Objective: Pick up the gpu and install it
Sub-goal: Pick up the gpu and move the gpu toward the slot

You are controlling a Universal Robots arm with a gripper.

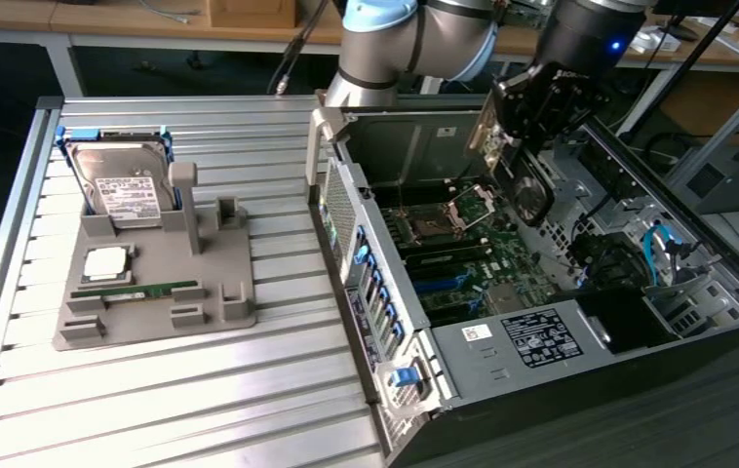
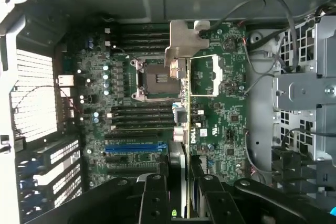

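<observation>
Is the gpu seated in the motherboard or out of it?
Out: the gripper holds the gpu edge-down above the motherboard, not slotted.

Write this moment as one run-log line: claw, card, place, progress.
claw: shut on graphics card | card: held on edge over motherboard | place: inside open computer case | progress: card not yet in slot
</observation>
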